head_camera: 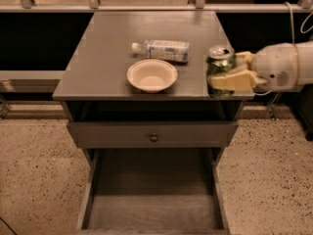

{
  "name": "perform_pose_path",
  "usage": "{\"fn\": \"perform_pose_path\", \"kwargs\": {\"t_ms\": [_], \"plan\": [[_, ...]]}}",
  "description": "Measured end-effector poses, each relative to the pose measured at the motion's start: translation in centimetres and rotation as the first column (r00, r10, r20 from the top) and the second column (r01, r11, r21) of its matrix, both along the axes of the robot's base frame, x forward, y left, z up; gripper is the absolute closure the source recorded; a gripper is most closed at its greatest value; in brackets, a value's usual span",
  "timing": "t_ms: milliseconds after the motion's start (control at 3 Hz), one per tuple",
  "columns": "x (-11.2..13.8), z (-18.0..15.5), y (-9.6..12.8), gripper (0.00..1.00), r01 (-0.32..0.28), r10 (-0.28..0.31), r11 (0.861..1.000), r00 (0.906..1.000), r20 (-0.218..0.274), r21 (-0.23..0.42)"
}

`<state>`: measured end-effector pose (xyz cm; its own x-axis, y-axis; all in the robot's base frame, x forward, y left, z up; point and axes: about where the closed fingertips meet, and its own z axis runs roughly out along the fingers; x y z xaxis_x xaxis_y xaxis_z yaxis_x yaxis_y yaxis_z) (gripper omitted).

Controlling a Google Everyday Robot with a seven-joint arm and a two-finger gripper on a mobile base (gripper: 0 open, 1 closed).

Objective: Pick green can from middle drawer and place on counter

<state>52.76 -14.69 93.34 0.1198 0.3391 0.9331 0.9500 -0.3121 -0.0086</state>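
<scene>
Filling the middle of the view's upper half, the cabinet's tabletop (107, 58) is a grey-brown slab whose front right corner is covered by the robot's arm (286, 65) and hand (222, 71). Below it the middle drawer (151, 209) stands open with a bare wood floor, and its near end is cut off by the bottom edge of the view. Between the two is a shut drawer front (112, 133); the slot above it is too dark to make out.

The white arm enters from the right and is cut off there. The hand is clamped around the green can (220, 62): one pale finger (230, 81) lies across the can's lower front, and the other is mostly hidden behind it. The can is upright with its silver top showing, over the tabletop's front right corner. Its base shows below that finger, clear of the slab.

A pale bowl (152, 75) stands left of the can, well apart from it. A clear bottle (164, 49) lies on its side just behind the bowl. A small round knob (154, 137) sits mid-front on the shut drawer.
</scene>
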Motion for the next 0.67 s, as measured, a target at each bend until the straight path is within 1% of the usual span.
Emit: {"fn": "perform_pose_path", "kwargs": {"t_ms": [333, 667], "plan": [[4.6, 1.6, 0.5, 1.00, -0.053, 0.052, 0.999, 0.9941, 0.096, 0.009], [8.9, 1.8, -0.6, 1.00, 0.017, -0.032, 0.995, 0.9863, 0.162, 0.095]]}}
